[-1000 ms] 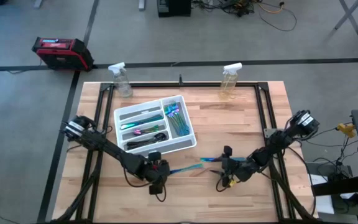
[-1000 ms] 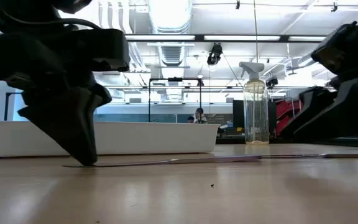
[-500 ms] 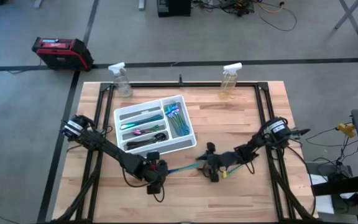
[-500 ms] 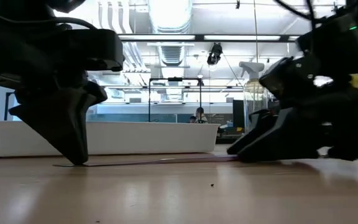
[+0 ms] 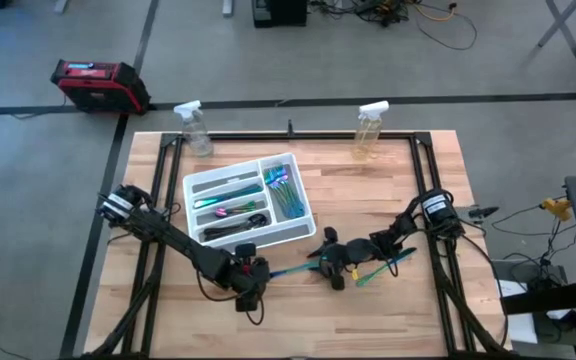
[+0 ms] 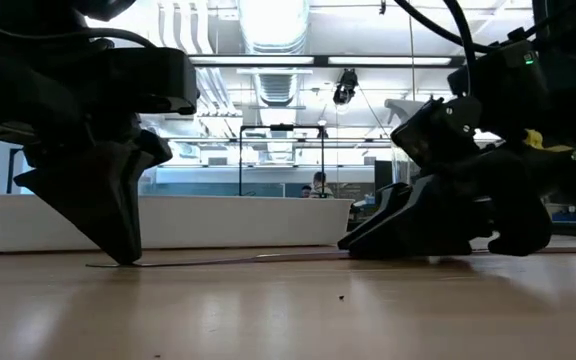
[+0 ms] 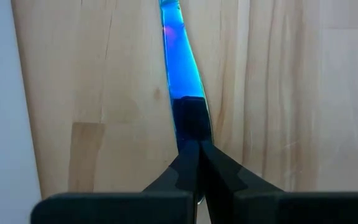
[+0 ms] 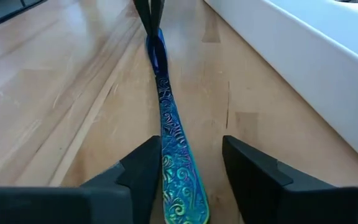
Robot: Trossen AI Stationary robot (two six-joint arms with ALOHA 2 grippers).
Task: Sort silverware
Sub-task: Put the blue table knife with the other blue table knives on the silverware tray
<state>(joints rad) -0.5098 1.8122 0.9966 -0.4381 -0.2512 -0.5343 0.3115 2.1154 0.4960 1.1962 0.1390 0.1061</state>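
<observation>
An iridescent blue-teal utensil lies flat on the wooden table, just in front of the white organizer tray, which holds several more utensils. My left gripper is shut and points down onto the utensil's plain blue end. My right gripper is open and low over the table. Its two fingers stand on either side of the patterned handle end without touching it. A second teal-green utensil lies under the right arm. My left gripper has its shut fingertips set down on the utensil's smooth blue end, coming from above and pointing down. The seam between the fingers runs along the utensil. The utensil lies flat on the table.
Two clear spray bottles stand at the table's far edge. The tray's white wall runs close beside the utensil. A red case sits on the floor beyond the table. Bare wood lies along the near edge.
My right gripper has moved toward the table's left, low over the wood, and now straddles the utensil's handle end. The left gripper and the utensil have stayed in place.
</observation>
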